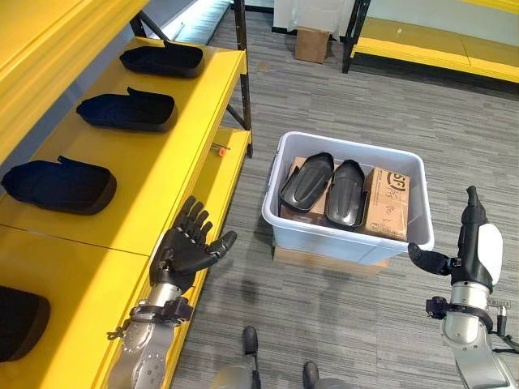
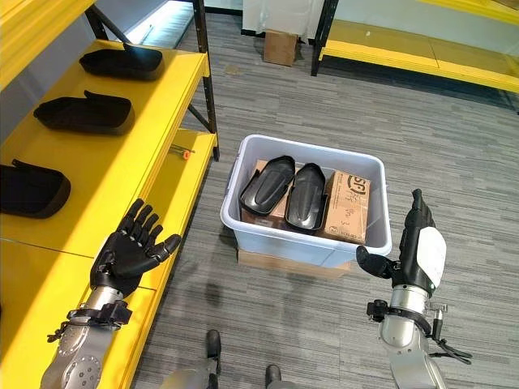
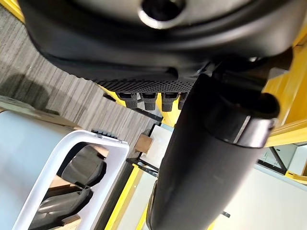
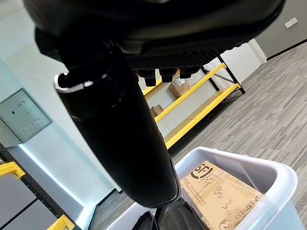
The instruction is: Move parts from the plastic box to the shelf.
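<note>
Plastic box (image 1: 349, 235): pale grey, on the grey floor (image 1: 422, 113) at centre, resting on a flat cardboard sheet (image 1: 324, 261).

Parts in box (image 1: 306, 181): two black moulded shells side by side, lying on brown cardboard, beside a brown carton (image 1: 385, 203) at their 3 o'clock.

Shelf (image 1: 162, 154): yellow, running from 9 to 11 o'clock of the box. Four black parts lie on it in a row; the farthest part (image 1: 162, 59) at 11 o'clock, the nearest part (image 1: 20, 320) at 8 o'clock, cut by the frame edge.

Left robot hand (image 1: 185, 247): fingers spread apart, empty, over the shelf edge at 8 o'clock of the box.

Right robot hand (image 2: 418, 247): fingers straight, empty, just off the box's 4 o'clock corner.

Far cardboard box (image 1: 311, 44): at 12 o'clock.
</note>
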Controlling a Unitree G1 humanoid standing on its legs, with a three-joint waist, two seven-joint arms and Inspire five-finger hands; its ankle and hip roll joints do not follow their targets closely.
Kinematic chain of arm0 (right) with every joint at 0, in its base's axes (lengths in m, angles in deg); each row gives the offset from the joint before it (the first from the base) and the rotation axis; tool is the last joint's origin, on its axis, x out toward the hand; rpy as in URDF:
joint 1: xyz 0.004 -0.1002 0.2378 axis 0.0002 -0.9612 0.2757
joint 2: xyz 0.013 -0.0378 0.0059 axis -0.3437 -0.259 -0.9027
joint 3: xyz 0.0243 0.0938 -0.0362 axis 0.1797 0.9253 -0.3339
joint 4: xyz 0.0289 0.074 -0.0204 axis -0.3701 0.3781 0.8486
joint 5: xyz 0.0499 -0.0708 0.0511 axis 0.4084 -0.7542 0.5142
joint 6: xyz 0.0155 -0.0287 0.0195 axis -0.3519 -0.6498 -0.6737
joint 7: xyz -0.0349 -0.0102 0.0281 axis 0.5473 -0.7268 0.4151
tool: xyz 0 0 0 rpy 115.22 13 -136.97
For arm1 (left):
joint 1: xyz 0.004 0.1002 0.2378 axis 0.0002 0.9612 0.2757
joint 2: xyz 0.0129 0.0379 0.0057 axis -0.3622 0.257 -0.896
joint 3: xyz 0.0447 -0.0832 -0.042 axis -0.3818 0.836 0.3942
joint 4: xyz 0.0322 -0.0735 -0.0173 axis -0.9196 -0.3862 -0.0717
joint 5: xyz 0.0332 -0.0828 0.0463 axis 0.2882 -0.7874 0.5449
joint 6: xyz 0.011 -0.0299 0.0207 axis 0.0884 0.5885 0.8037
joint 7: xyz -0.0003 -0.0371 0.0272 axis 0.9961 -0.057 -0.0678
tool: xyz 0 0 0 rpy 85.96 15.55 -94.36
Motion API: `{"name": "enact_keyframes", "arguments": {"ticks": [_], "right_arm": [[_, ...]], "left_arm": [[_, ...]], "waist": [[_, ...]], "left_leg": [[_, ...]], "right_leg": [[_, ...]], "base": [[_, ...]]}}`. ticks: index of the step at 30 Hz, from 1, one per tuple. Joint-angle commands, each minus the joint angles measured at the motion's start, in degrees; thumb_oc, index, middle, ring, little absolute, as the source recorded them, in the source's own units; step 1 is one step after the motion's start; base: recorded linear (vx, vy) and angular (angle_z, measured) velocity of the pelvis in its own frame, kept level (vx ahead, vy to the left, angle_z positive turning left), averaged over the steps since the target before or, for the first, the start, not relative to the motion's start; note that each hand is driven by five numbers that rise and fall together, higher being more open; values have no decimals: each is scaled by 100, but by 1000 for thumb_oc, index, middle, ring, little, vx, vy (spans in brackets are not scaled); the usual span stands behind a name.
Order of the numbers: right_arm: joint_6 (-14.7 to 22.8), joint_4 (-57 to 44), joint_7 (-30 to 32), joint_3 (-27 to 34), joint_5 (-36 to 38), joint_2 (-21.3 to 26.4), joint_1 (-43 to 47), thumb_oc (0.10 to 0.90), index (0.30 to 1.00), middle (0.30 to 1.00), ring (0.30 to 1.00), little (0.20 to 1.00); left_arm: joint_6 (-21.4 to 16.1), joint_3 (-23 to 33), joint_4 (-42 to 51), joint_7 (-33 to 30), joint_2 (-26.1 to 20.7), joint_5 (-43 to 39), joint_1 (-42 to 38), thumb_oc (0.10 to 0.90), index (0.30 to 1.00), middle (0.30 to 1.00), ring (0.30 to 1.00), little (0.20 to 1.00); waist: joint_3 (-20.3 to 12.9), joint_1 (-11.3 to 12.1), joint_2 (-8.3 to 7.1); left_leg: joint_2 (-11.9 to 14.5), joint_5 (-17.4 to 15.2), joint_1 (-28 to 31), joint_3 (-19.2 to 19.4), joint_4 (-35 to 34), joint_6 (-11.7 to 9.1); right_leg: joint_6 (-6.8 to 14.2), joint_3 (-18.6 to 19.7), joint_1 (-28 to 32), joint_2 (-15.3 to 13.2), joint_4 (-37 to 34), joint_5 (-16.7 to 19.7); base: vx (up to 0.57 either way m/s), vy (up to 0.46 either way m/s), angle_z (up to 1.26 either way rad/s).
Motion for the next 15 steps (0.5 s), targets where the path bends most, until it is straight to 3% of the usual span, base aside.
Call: {"name": "enact_keyframes", "arguments": {"ticks": [1, 6, 15], "right_arm": [[377, -362, 369, 282, -285, 378, 330, 900, 1000, 1000, 1000, 1000], [566, -532, 256, 407, -114, 378, 255, 900, 1000, 1000, 1000, 1000], [894, -1154, 110, 520, 106, 448, 318, 900, 1000, 1000, 1000, 1000]], "left_arm": [[-350, 262, 423, 335, -192, 116, -369, 900, 1000, 1000, 1000, 1000], [-214, 280, 523, 427, -169, 94, -219, 900, 1000, 1000, 1000, 1000], [-348, 350, 608, 238, -156, 28, -12, 900, 1000, 1000, 1000, 1000]], "waist": [[-619, 115, 28], [-589, 102, 54], [-591, 141, 44]], "left_leg": [[285, -561, 178, 44, -21, -286], [313, -618, 334, 33, -26, -293], [306, -764, 579, 96, -13, -258]], "right_leg": [[-200, -302, -595, 167, 476, 303], [-200, -365, -596, 156, 502, 318], [-106, -433, -596, 38, 464, 395]], "base": [[113, -6, 0], [83, -1, -1], [98, 44, -3]]}}
